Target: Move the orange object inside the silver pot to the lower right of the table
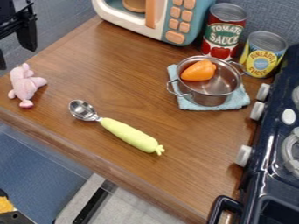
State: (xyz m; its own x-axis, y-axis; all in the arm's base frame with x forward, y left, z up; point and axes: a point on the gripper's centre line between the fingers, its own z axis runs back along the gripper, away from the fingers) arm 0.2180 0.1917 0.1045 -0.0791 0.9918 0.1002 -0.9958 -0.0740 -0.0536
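Observation:
The black gripper [15,56] is at the upper left edge of the camera view, partly cut off, above and behind the pink toy. Its fingers stand apart with nothing between them. Far to its right, the orange object [199,71], shaped like a small pepper, lies inside the silver pot [211,99], against the pot's left and back inner wall. The pot stands upright on a folded light blue cloth [238,101] at the right of the wooden table [192,164].
A pink plush toy [25,85] lies at left, and a scoop with a pale green handle [130,134] lies mid-table. Behind the pot are a tomato can [224,33], a pineapple can [262,54] and a toy microwave [169,22]. A dark stove [274,148] borders the right side.

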